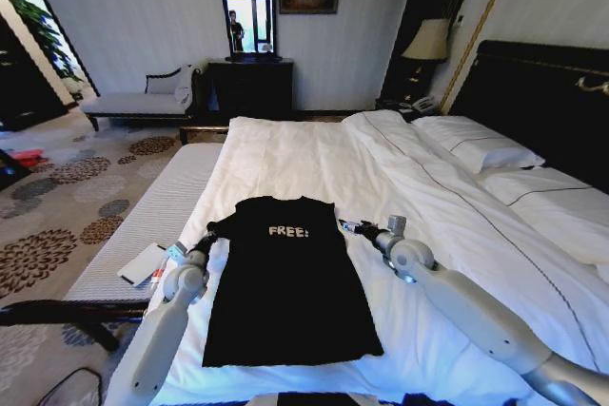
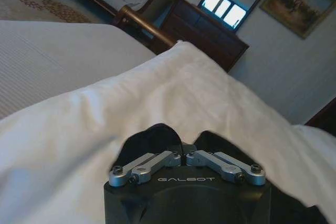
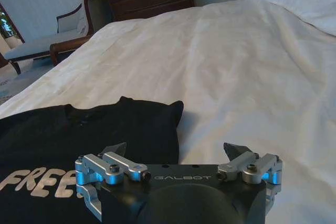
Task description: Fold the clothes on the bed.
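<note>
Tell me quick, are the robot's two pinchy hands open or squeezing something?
Left end effector: closed on the black T-shirt, at its left sleeve.
Right end effector: open, holding nothing, just beside the shirt's right shoulder.

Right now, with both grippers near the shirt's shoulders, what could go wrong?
1. The left gripper, jaws shut on the T-shirt at its sleeve, may also pinch the white duvet beneath and drag it.
2. The right gripper is open beside the other shoulder, over duvet; closing there could miss the cloth.
3. Pulling one side alone could skew the shirt.
</note>
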Controlling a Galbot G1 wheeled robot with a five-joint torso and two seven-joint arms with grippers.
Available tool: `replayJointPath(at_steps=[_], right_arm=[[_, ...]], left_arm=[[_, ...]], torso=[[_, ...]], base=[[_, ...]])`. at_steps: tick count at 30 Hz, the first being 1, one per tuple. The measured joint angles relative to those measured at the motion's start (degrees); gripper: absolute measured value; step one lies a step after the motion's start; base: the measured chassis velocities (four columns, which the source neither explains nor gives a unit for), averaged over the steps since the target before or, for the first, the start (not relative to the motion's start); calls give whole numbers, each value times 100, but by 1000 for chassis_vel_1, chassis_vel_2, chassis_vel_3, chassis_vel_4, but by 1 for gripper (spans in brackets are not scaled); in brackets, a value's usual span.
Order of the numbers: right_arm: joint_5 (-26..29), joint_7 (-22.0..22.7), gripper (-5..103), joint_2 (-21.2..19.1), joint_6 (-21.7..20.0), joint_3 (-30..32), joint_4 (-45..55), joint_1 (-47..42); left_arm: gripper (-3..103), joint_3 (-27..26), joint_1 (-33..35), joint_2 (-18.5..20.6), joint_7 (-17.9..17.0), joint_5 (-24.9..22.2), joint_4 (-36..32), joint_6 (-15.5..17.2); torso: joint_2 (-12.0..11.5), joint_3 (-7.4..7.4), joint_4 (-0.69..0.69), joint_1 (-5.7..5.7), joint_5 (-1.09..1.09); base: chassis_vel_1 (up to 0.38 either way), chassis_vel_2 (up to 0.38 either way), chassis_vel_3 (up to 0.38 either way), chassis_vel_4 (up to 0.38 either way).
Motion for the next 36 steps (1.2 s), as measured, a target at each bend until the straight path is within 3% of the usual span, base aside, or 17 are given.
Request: replayJointPath(at_steps=[6, 17, 24, 36], right_arm=[[-59, -50, 100, -27, 18, 25, 28, -69], [-162, -80, 100, 2, 36, 93, 108, -286], [-234, -121, 100, 4, 58, 308, 137, -518], [-254, -185, 100, -69, 89, 483, 176, -671]], left_arm=[[0, 147, 10, -31, -207, -90, -329, 6], [0, 671, -393, -16, -382, -369, -348, -1], [0, 1326, -851, -88, -386, -275, 106, -65], [0, 1801, -1480, -346, -369, -207, 668, -94]], torso=[[0, 0, 3, 0, 0], [0, 0, 1, 0, 0], [0, 0, 1, 0, 0], [0, 0, 1, 0, 0]], base=[[0, 0, 0, 0], [0, 0, 0, 0], [0, 0, 0, 0], [0, 0, 0, 0]])
